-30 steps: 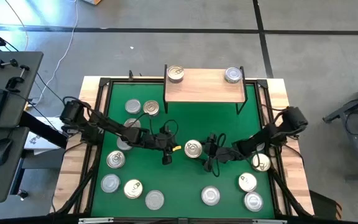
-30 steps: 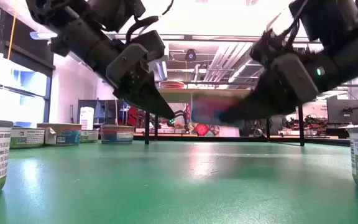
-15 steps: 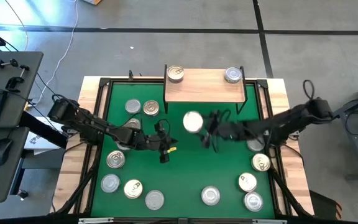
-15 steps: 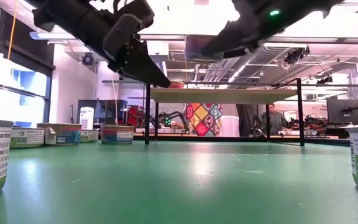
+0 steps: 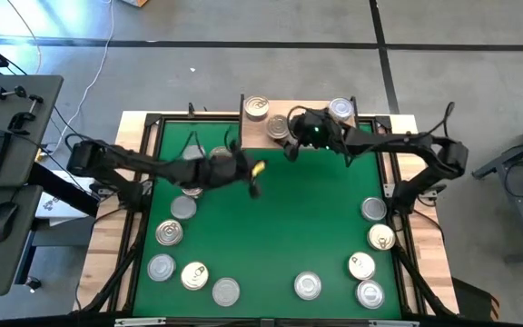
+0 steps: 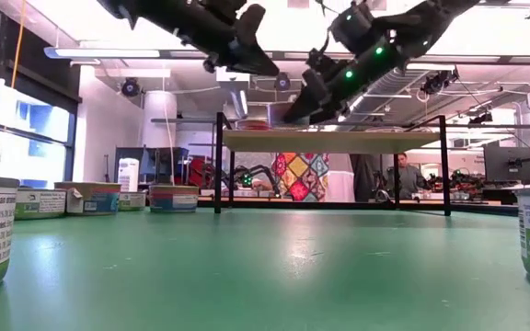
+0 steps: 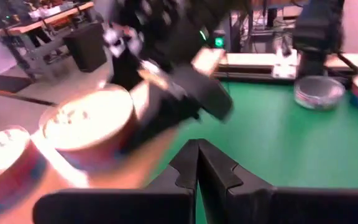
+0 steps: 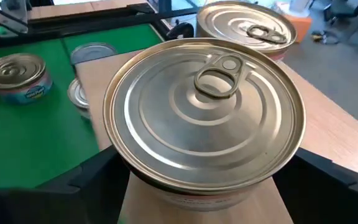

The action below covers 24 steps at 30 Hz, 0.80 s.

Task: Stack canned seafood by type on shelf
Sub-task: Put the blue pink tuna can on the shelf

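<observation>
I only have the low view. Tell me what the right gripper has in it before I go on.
Observer: The right gripper is closed on a held tin with a pull-tab lid, one finger on each side.
Operator: Say where that puts it on the shelf.
Observer: From above, it is over the left half of the shelf, next to the back-left tin already standing there.
Operator: Report the left gripper.
Observer: The left gripper is shut and empty. It is above the green mat, in front of the shelf.
</observation>
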Motion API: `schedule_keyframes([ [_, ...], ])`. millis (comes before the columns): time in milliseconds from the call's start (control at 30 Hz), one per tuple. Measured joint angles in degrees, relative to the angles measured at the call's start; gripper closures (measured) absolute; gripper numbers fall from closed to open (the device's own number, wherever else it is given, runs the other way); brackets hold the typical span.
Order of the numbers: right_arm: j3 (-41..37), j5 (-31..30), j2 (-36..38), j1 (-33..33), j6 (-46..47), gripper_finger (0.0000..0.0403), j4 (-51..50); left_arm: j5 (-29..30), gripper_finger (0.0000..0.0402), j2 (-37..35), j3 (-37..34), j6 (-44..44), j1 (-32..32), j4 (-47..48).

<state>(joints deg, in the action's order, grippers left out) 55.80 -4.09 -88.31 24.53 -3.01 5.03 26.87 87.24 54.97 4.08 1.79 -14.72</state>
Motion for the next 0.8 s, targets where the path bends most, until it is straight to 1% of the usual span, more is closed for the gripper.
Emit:
schedule_keyframes([
  [100,0.91,1.77,-1.83,1.56,-0.01,0.0069,-0.21,-7.89,0.0401,0.92,2.8,0.41,5.39,0.86],
  [200,1.31,3.89,-2.56,2.44,-0.08,0.0042,-0.4,-14.78,0.0401,2.25,4.7,-1.01,10.01,1.54],
  [300,1.35,4.8,-2.56,2.89,0.33,0.0014,-1.52,-18.6,0.0401,2.99,5.79,-2.31,13.62,1.37],
  [500,1.37,4.6,-2.54,3.17,0.59,0.0015,-2.02,-25.82,0.0401,5.54,7.53,-5.72,19.12,3.58],
  [600,1.37,4.49,-2.36,3.17,0.55,0.0014,-2.19,-27.78,0.0401,7.98,8.17,-6.68,20.37,3.22],
  [800,1.35,3.57,-1.0,3.24,0.27,0.0014,-3.24,-28.16,0.0402,10.53,8.25,-8.01,22.01,2.15],
])
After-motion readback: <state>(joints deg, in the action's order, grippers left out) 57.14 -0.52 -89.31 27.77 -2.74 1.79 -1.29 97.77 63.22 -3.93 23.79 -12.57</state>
